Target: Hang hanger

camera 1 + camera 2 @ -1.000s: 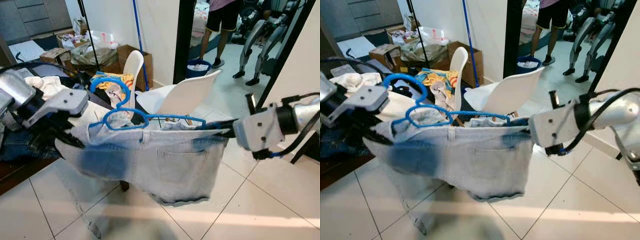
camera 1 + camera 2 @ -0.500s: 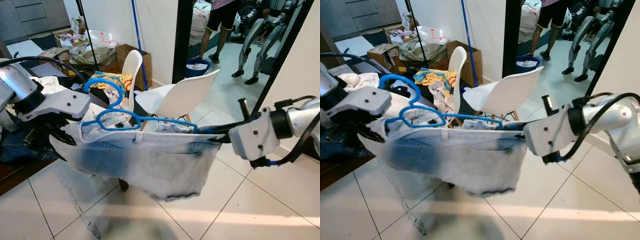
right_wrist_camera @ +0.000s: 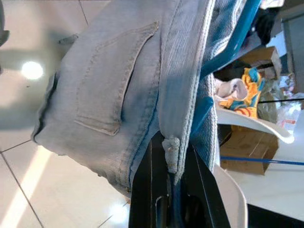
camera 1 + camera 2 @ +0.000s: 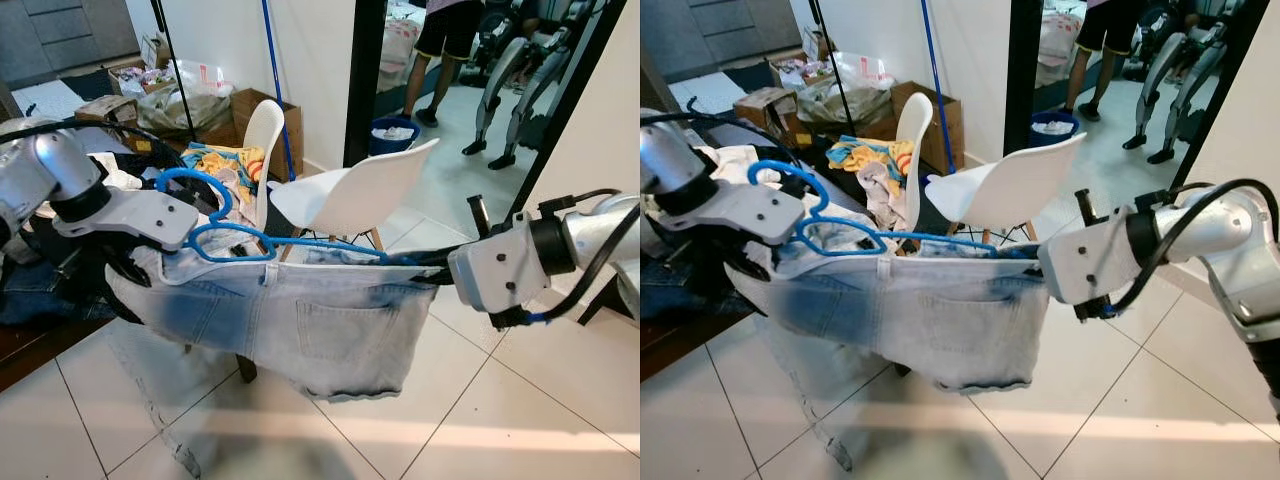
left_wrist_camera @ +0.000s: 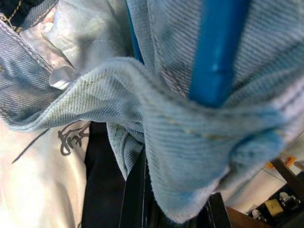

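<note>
Left gripper (image 4: 135,268) pinches the waistband corner of the pale denim shorts (image 4: 300,320), beside the hook end of the blue hanger (image 4: 250,240). Shorts span between both arms, hanger lying along the waistband, above the tiled floor (image 4: 500,420). Two white chairs (image 4: 350,195) stand just behind. Right gripper (image 4: 440,275) clamps the opposite waistband corner.

Risk: hanger seems held mostly by stretched fabric. If the arms close in or either grip slips, the denim could sag and the hanger drop, or the hook could snag a chair.
</note>
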Controlling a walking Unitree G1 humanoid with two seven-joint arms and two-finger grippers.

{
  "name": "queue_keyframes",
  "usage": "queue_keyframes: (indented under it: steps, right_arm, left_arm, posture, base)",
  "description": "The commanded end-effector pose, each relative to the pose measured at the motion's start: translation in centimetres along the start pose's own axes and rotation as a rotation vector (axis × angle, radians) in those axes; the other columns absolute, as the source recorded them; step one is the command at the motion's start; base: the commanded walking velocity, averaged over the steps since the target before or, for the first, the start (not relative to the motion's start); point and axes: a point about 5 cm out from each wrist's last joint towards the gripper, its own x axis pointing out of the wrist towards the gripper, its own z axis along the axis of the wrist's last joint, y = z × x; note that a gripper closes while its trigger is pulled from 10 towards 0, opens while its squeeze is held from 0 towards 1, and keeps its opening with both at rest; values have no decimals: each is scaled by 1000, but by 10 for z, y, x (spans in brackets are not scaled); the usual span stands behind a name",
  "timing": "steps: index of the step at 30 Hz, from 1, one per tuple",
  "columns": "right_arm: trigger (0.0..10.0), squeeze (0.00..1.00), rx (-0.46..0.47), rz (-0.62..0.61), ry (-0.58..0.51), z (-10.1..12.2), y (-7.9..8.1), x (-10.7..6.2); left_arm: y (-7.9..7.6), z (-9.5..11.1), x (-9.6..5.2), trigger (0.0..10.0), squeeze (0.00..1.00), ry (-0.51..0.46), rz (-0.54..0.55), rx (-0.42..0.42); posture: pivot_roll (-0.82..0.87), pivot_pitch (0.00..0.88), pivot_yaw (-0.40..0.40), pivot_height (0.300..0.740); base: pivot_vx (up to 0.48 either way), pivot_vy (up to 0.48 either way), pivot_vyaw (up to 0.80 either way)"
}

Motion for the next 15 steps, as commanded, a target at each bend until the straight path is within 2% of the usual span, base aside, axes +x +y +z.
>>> queue_keyframes:
  steps: [1,2,3,4,5,6,8,9,10,12,15]
  right_arm:
    - [0,0,-56,2,-33,12,-6,7]
    - [0,0,-60,16,-36,13,-5,11]
    - [0,0,-60,16,-36,13,-5,11]
    - [0,0,-62,25,-39,14,-4,13]
    - [0,0,-62,25,-39,14,-4,13]
    - [0,0,-62,32,-40,14,-3,14]
    - [0,0,-62,32,-40,14,-3,14]
    - [0,0,-62,37,-40,14,-3,15]
    - [0,0,-62,37,-40,14,-3,15]
    - [0,0,-59,50,-39,13,-1,16]
    - [0,0,-59,55,-41,13,0,17]
  left_arm:
    - [13,16,2,10000,0,-4,48,80]
    - [21,25,1,10000,0,-41,120,113]
    - [21,25,1,10000,0,-41,120,113]
    - [28,31,-2,10000,0,-72,191,129]
    - [28,31,-2,10000,0,-72,191,129]
    - [34,35,-5,10000,0,-92,257,140]
    - [34,35,-5,10000,0,-92,257,140]
    - [39,37,-8,10000,0,-106,304,142]
    - [39,37,-8,10000,0,-106,304,142]
    - [49,42,-16,10000,0,-159,404,97]
    - [54,47,-20,10000,0,-203,450,74]
  posture:
    - [-23,53,20,740]
    - [-23,53,20,740]
    - [-23,53,20,740]
    - [-21,54,21,740]
    - [-21,54,21,740]
    - [-20,56,20,740]
    - [-20,56,20,740]
    - [-19,56,20,740]
    - [-19,56,20,740]
    - [-13,59,16,740]
    - [-13,59,15,740]
  base:
    - [0,0,0]
    - [0,0,0]
    - [0,0,0]
    - [0,0,0]
    - [0,0,0]
    - [0,0,0]
    - [0,0,0]
    - [0,0,0]
    - [0,0,0]
    - [0,0,0]
    - [0,0,0]
